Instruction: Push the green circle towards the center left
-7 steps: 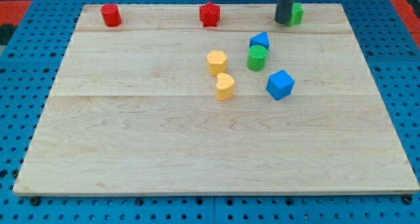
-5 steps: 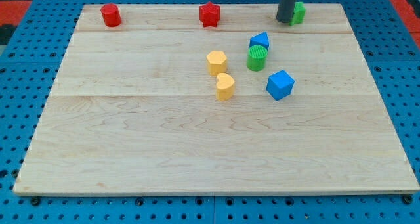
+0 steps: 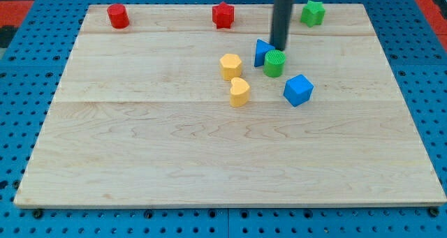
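The green circle [image 3: 274, 63] is a short ribbed cylinder standing a little right of the board's middle, in the upper half. My tip [image 3: 279, 49] is just above it in the view, at its top edge and beside a blue block [image 3: 262, 52] that touches the circle's upper left. The dark rod rises from there out of the view's top.
A yellow hexagon block [image 3: 230, 66] and a yellow heart block [image 3: 239, 91] lie left of the circle. A blue cube [image 3: 299, 90] lies at its lower right. Along the top edge stand a red block [image 3: 118, 16], a red star [image 3: 223, 15] and a green star [image 3: 312, 13].
My tip has moved from beside the green star down and left to the blue block, which has shifted left. The green star is now uncovered. The green circle has barely moved.
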You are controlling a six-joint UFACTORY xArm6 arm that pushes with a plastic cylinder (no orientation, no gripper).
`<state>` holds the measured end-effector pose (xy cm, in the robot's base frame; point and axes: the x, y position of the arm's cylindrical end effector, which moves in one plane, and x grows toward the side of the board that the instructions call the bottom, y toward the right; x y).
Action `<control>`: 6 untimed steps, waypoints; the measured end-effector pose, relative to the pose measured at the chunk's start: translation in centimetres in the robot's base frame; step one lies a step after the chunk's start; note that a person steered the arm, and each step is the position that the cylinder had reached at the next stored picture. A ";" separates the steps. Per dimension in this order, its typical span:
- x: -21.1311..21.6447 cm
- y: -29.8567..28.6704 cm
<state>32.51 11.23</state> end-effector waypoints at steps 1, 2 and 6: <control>2.0 -0.8; 4.5 -6.3; 14.9 -3.0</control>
<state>47.39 8.19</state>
